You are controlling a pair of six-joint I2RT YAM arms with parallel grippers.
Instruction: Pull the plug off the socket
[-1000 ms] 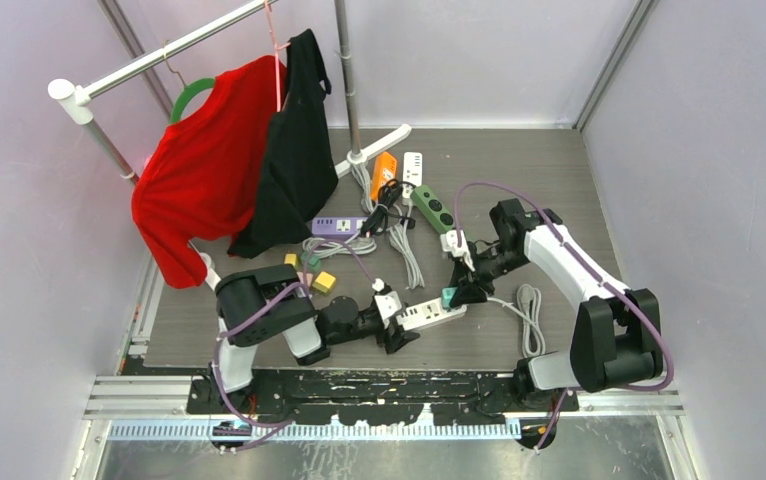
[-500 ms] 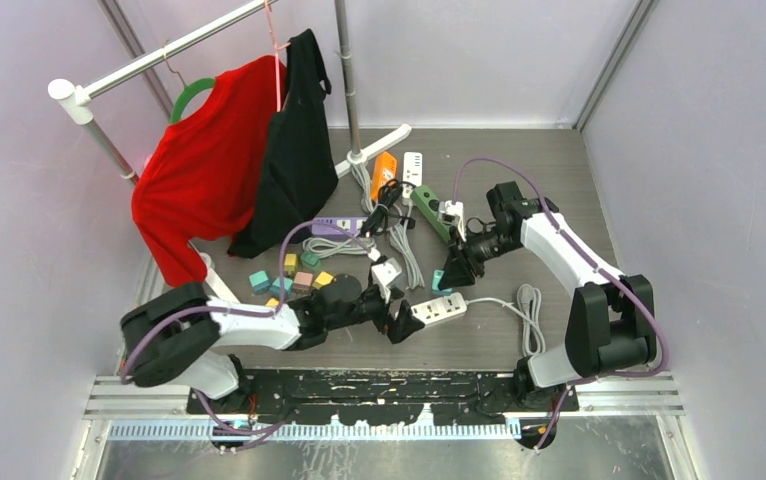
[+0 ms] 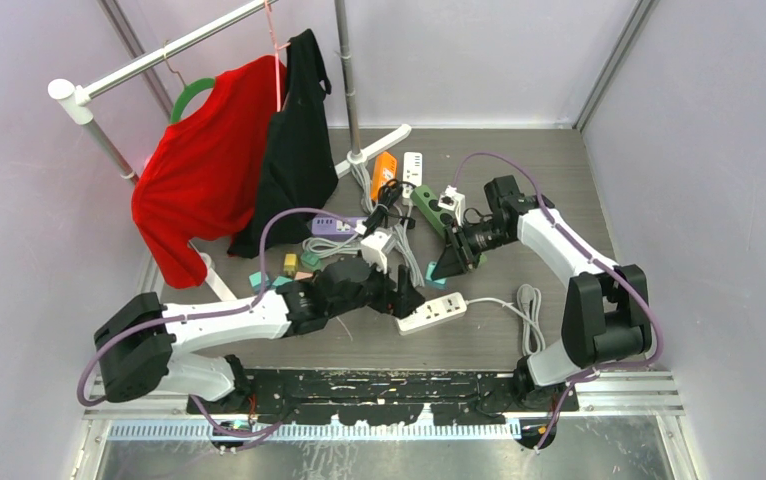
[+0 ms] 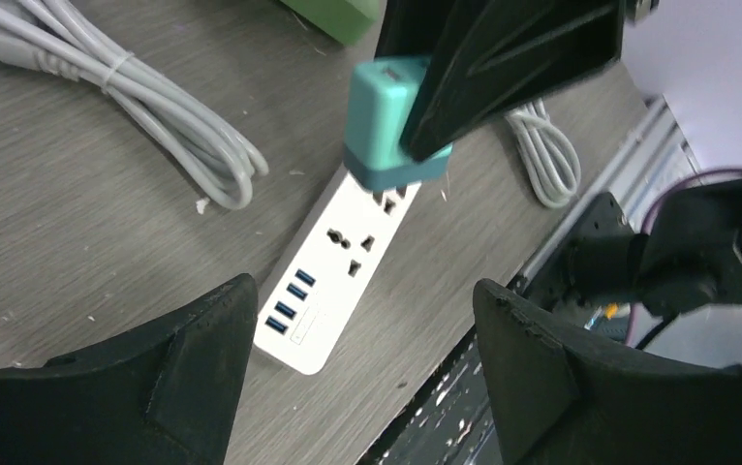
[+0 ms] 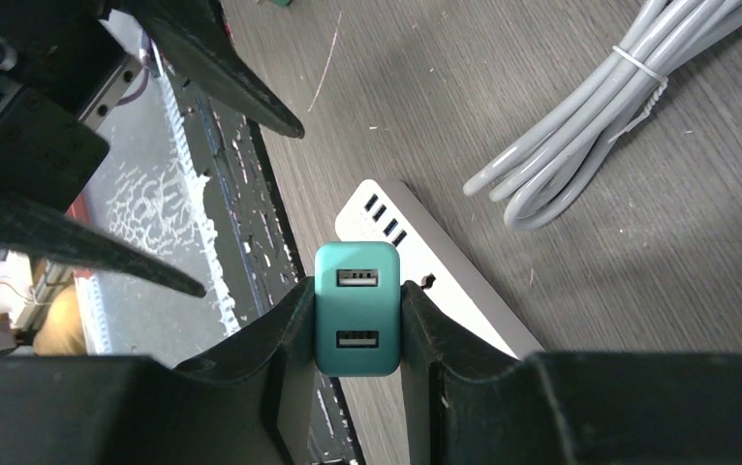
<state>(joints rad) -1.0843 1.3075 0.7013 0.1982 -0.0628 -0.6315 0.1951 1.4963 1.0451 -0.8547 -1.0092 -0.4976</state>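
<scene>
A teal plug with two USB ports sits clamped between the fingers of my right gripper, which is shut on it. In the top view the plug hangs a little above and behind the white socket strip, apart from it. The left wrist view shows the plug over the strip's far end. My left gripper hovers over the strip's near end, its jaws wide open and holding nothing.
Coiled grey cables lie right of and behind the strip. Green, purple and orange strips and tangled cords fill the back. Coloured blocks and a clothes rack stand at the left. The table's front edge is close.
My right gripper has lifted the teal plug up and back, away from the white strip's end. The left arm has risen, and its gripper has opened off the strip.
</scene>
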